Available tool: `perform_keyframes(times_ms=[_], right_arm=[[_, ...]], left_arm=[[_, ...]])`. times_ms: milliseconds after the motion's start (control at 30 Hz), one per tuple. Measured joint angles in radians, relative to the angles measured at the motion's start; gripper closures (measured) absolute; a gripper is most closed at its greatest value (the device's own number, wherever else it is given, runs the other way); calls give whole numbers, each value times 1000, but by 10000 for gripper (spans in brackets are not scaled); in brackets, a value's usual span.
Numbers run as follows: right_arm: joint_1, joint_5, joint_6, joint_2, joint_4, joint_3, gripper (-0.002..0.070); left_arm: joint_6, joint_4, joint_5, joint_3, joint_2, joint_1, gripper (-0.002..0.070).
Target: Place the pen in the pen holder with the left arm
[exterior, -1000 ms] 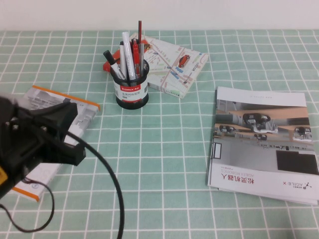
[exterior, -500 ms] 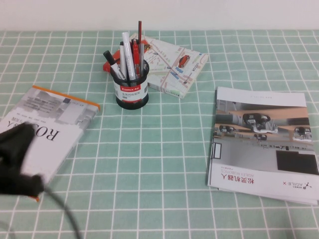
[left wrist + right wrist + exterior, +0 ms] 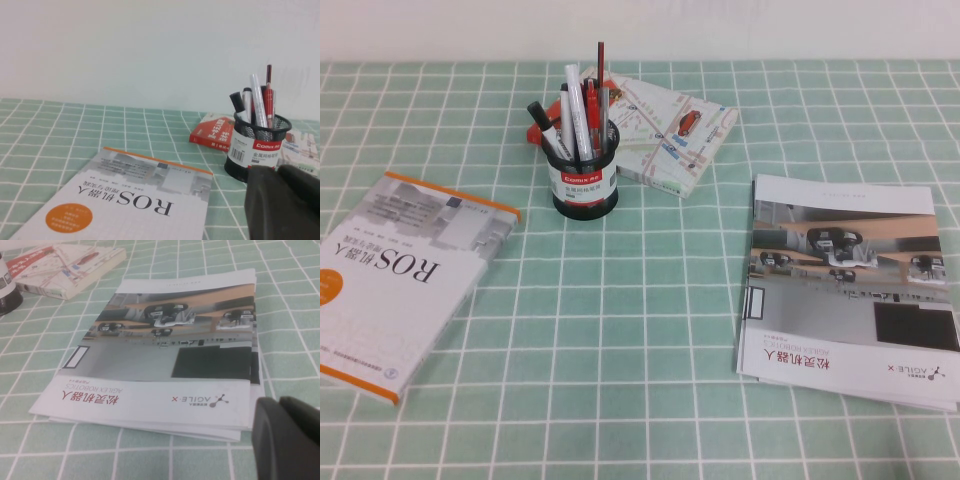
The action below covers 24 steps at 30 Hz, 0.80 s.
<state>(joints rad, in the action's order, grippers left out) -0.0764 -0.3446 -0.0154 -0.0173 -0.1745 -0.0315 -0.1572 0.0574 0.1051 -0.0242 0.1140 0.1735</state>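
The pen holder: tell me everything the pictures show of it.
The pen holder is a small black mesh cup with a white label under a red band. It stands upright on the green checked tablecloth, in front of a map booklet. It holds the red pen, black-and-white markers and a thin pencil. Neither the left gripper nor the right gripper touches it.

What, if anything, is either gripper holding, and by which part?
Nothing is visibly held. The left gripper and right gripper show only as dark shapes in their wrist views. The pen stands in the pen holder.
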Motion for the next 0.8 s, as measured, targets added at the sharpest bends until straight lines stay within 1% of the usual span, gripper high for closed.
perform_keyframes(times_ms=[200,367,500,800], right_arm=[[0,0,0,0,-10,0,696],[0,0,0,0,-13,0,696],[0,0,0,0,-13,0,696],[0,0,0,0,-13,0,696]], left_arm=[[50,-43,-168,-2,-116,0,675],[61,-57,-333,-2,-122,0,675],[111,-57,-455,-2,-122,0,675],[128,-57,-475,-1,-122,0,675]])
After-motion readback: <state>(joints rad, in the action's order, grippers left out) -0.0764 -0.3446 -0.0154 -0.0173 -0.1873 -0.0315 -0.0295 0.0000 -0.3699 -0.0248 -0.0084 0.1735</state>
